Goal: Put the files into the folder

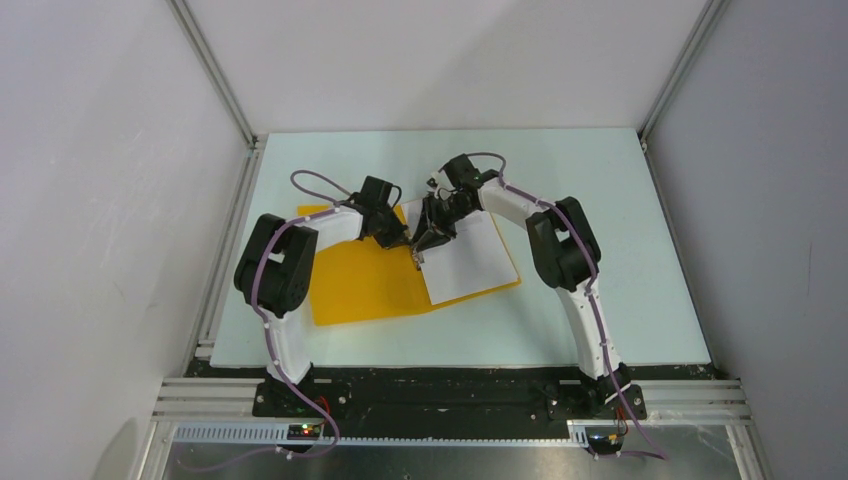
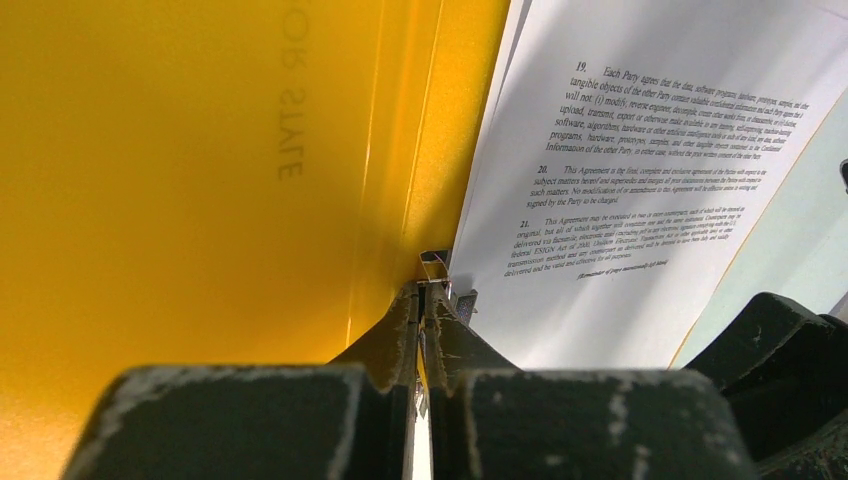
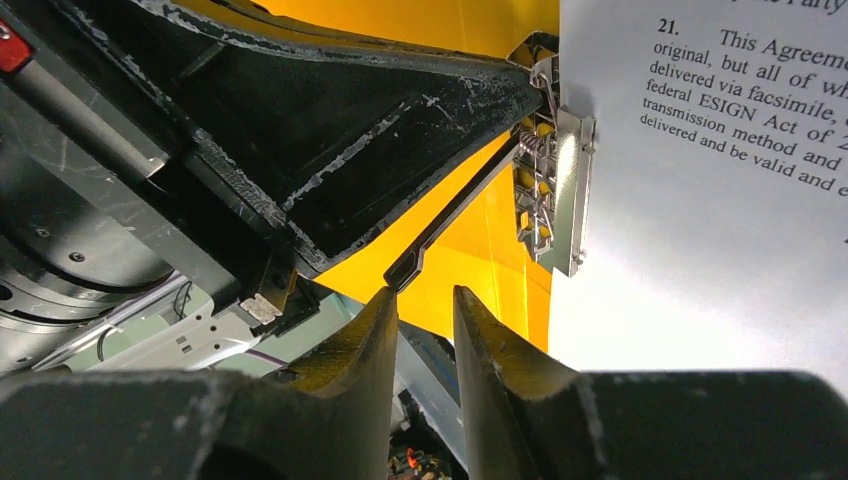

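The orange-yellow folder (image 1: 360, 285) lies open on the table. The white files (image 1: 470, 255) with black print lie on its right cover (image 2: 640, 200). The metal clip bar (image 3: 555, 190) sits at the spine on the sheet's edge, and its thin black lever (image 3: 450, 225) stands lifted away from it. My left gripper (image 2: 422, 288) is shut, with its tips against the far end of the clip (image 2: 437, 268). It also shows in the top view (image 1: 405, 240). My right gripper (image 3: 425, 292) is slightly open and holds nothing. The lever's tip is just beyond its left fingertip (image 3: 385, 300).
Both grippers meet over the spine in the top view, the right gripper (image 1: 428, 245) close beside the left. Part of the right arm (image 2: 780, 345) shows dark at the lower right of the left wrist view. Pale table (image 1: 600, 200) surrounds the folder, with grey walls around it.
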`<action>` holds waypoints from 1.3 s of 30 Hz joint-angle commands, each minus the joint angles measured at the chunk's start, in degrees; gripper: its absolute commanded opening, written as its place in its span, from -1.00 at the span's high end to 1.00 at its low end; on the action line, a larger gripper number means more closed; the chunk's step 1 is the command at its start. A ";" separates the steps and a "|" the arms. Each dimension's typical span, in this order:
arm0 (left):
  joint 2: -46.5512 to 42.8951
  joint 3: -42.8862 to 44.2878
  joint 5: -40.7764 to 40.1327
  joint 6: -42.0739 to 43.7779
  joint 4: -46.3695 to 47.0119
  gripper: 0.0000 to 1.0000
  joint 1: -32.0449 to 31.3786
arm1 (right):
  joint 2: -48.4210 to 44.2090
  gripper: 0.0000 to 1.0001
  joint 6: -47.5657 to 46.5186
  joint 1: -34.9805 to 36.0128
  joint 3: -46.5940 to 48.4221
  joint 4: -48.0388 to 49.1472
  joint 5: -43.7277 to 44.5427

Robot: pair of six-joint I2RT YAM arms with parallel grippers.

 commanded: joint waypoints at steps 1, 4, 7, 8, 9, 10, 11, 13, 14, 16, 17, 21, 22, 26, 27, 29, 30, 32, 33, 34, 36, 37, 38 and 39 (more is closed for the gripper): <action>1.01 -1.62 -0.05 -0.97 -1.60 0.93 -1.01 | 0.92 0.39 0.19 0.38 2.58 -0.16 0.84; 1.18 -1.39 -0.06 -0.99 -1.64 0.93 -1.02 | 0.94 0.40 0.26 0.38 2.71 0.10 0.47; 1.31 -1.20 0.04 -0.99 -1.63 0.93 -1.05 | 1.23 0.39 0.41 0.36 2.88 0.10 0.56; 1.27 -1.22 0.02 -0.99 -1.56 0.93 -1.10 | 1.27 0.39 0.48 0.37 2.95 0.11 0.58; 1.30 -1.23 0.00 -0.90 -1.64 0.93 -1.12 | 1.45 0.39 0.59 0.37 2.94 0.07 0.67; 1.25 -1.26 -0.05 -0.86 -1.69 0.93 -1.09 | 1.56 0.39 0.70 0.37 3.07 0.10 0.72; 1.24 -1.34 -0.02 -0.78 -1.66 0.93 -1.13 | 1.68 0.39 0.94 0.38 3.28 0.11 0.66; 1.11 -1.52 -0.08 -0.67 -1.62 0.93 -1.10 | 1.97 0.39 1.35 0.19 3.89 0.60 0.27; 1.07 -1.62 -0.13 -0.70 -1.60 0.93 -1.12 | 2.08 0.39 1.48 0.15 4.16 0.76 0.11; 1.05 -1.65 -0.12 -0.64 -1.58 0.93 -1.06 | 2.32 0.39 1.58 0.09 4.98 0.80 -0.02; 1.05 -1.66 -0.11 -0.64 -1.65 0.94 -1.06 | 2.34 0.39 1.68 -0.02 5.30 0.81 -0.11; 1.13 -1.56 -0.21 -0.55 -1.63 0.93 -1.07 | 2.38 0.39 1.86 0.01 5.01 1.09 -0.44; 1.14 -1.52 -0.26 -0.51 -1.60 0.93 -1.06 | 2.39 0.39 1.86 0.02 4.94 0.91 -0.28; 1.14 -1.55 -0.31 -0.38 -1.62 0.94 -1.12 | 2.43 0.38 2.30 0.06 3.86 0.98 -0.88; 1.08 -1.57 -0.34 -0.33 -1.62 0.93 -1.20 | 2.44 0.38 2.61 0.04 3.37 2.11 -1.42; 1.06 -1.59 -0.37 -0.29 -1.65 0.93 -1.19 | 2.44 0.37 3.42 0.02 3.12 3.03 -2.96; 1.06 -1.59 -0.36 -0.29 -1.59 0.94 -1.21 | 2.45 0.36 3.61 0.00 3.29 3.07 -2.99; 1.12 -1.59 -0.37 -0.24 -1.62 0.93 -1.15 | 2.53 0.36 4.16 -0.09 3.40 3.79 -3.86; 1.14 -1.52 -0.29 -0.21 -1.65 0.93 -1.14 | 2.58 0.36 4.85 -0.08 3.35 4.83 -5.18; 1.18 -1.51 -0.33 -0.16 -1.64 0.93 -1.19 | 2.60 0.35 5.16 -0.13 3.48 5.24 -5.59; 1.22 -1.50 -0.32 -0.19 -1.59 0.93 -1.17 | 2.45 0.36 5.34 -0.16 3.60 5.54 -5.77; 1.29 -1.50 -0.30 -0.22 -1.62 0.93 -1.15 | 2.41 0.36 5.15 -0.09 3.62 5.03 -5.33; 1.36 -1.50 -0.33 -0.21 -1.65 0.93 -1.21 | 2.38 0.37 5.04 -0.08 3.61 4.57 -5.09; 1.34 -1.50 -0.24 -0.20 -1.64 0.93 -1.22 | 2.50 0.38 4.70 -0.05 3.58 4.28 -4.70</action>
